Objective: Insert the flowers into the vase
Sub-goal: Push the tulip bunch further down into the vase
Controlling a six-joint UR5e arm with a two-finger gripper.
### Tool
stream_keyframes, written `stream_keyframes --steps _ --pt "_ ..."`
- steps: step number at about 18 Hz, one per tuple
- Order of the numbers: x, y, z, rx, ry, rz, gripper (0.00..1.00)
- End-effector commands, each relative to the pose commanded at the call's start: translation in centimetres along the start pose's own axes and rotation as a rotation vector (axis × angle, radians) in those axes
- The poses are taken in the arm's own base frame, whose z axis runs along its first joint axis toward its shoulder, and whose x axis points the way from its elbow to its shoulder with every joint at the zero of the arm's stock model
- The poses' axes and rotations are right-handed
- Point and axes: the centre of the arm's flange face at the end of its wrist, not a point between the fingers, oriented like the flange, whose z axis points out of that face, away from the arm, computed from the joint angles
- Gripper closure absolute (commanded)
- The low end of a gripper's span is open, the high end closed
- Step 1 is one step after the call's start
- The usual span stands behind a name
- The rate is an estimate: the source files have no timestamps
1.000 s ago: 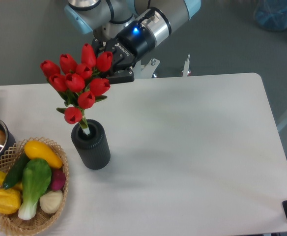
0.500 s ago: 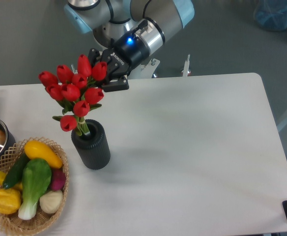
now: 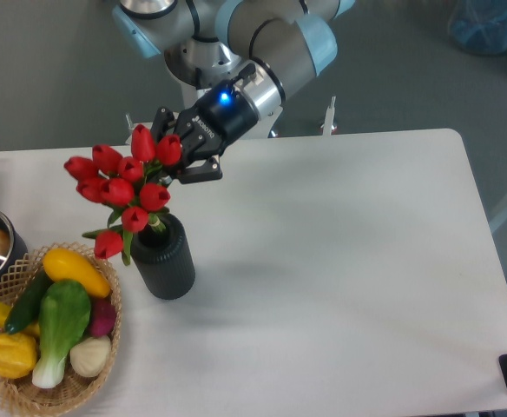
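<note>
Near the table's left edge, the flowers [image 3: 121,187] have sunk deeper into the vase [image 3: 162,261] over the last second. A second ago the lowest bud stood clearly above the vase's mouth with bare stem showing between; now the stems are nearly all swallowed, and the lowest bud hangs beside the rim on its left side. The bunch has also tipped leftward, its heads leaning out toward the wicker basket [image 3: 19,382] of vegetables at the table's front-left corner.

The gripper [image 3: 177,153] has come down and to the left with the bunch and sits just behind its upper buds. Its fingers are hidden by the red heads, so I cannot tell whether it is clamped on the flowers or has let go.

By my judgement the insertion is almost finished: the stems are inside, and what remains is to release, if it has not already, and draw away. The risk is the lean; a top-heavy bunch wider than the vase could tip it toward the basket.
</note>
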Motion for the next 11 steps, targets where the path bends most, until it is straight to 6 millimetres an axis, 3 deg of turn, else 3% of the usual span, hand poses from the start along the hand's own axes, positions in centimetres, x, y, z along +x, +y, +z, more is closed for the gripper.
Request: stream_keyframes --steps 5,11 --pt "-0.1 0.9 0.9 -0.002 0.019 -0.018 0.69" --pt "-0.1 1.7 1.6 -0.055 0.02 -0.024 0.4"
